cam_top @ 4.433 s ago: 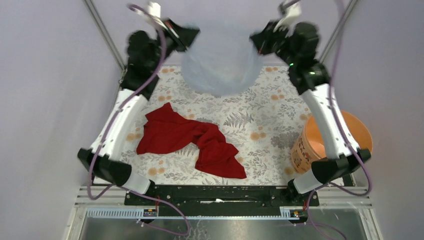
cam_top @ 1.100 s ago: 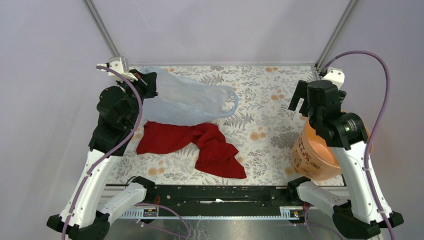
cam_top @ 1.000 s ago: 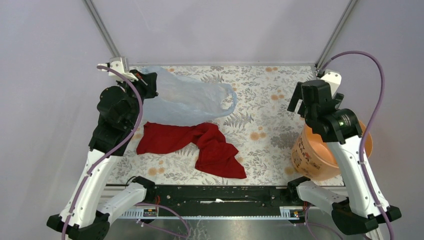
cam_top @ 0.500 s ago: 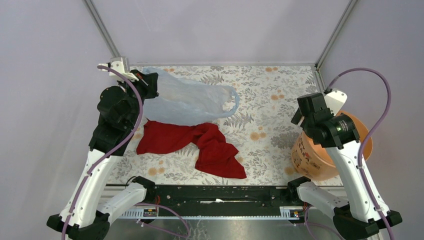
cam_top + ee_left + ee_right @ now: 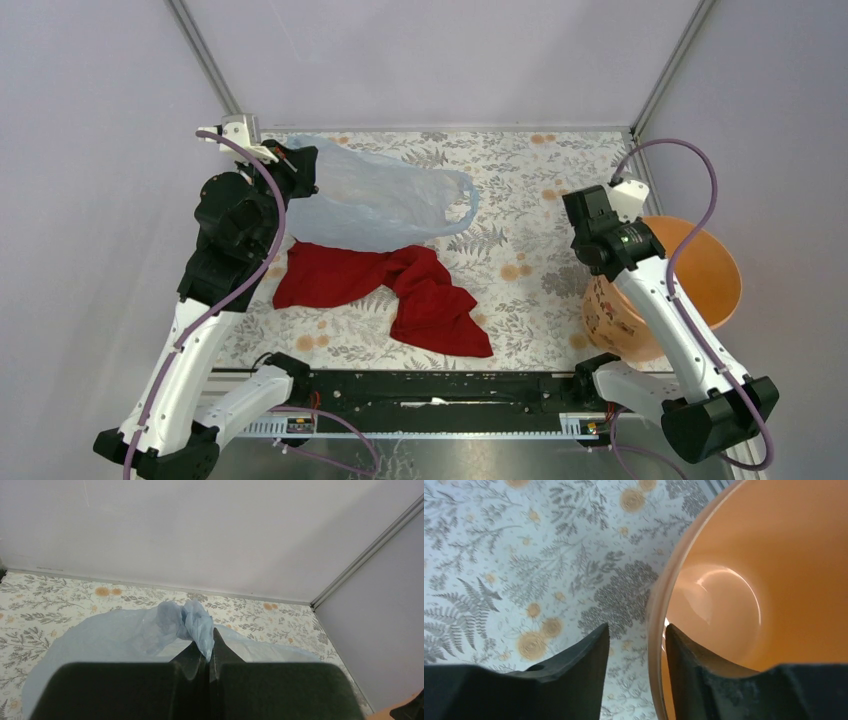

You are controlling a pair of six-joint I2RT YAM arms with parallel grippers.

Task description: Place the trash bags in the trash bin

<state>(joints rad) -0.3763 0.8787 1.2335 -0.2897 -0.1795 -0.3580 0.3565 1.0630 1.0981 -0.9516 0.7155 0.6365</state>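
Note:
The trash bag (image 5: pixel 375 205), a thin pale-blue film, lies spread over the far left of the table; a bunched corner of it (image 5: pixel 196 622) is pinched in my left gripper (image 5: pixel 209 647), which is shut on it at the far left (image 5: pixel 300 170). The trash bin (image 5: pixel 722 262), an orange bucket with dark print on its pale side, stands at the right edge. My right gripper (image 5: pixel 636 630) hangs over the bin's left rim (image 5: pixel 655 615), jaws apart, one finger inside the bucket and one outside, with a gap showing between the outer finger and the rim. The right gripper (image 5: pixel 597 248) points downward.
A large red cloth (image 5: pixel 400 285) lies crumpled in the middle front of the flowered tablecloth (image 5: pixel 520 180), its far edge under the bag. Grey walls and metal corner posts (image 5: pixel 665 70) close off the back and sides.
My right arm has swung over from the back of the table and come down over the bin's left rim, its jaws narrowing. The left arm and bag have moved left and lower.

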